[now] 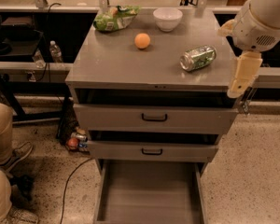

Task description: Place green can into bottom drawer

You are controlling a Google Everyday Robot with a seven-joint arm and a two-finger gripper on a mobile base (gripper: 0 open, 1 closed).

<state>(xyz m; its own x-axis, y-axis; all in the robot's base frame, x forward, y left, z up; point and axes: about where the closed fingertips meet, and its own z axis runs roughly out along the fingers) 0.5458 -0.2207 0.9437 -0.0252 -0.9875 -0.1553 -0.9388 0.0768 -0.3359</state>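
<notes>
The green can (pixel 198 58) lies on its side on the right part of the grey cabinet top (pixel 112 64), silver end facing front left. The bottom drawer (pixel 149 195) is pulled out at the foot of the cabinet, and its flat floor is bare. My gripper (pixel 239 87) hangs pointing down at the cabinet's right edge, just right of the can and apart from it, under the white arm (pixel 263 17). It holds nothing that I can see.
An orange (pixel 142 40), a white bowl (pixel 167 18) and a green snack bag (pixel 115 17) sit at the back of the top. Two upper drawers with black handles (pixel 154 117) stand slightly open. A person's legs (pixel 2 139) and a cable are at the left on the floor.
</notes>
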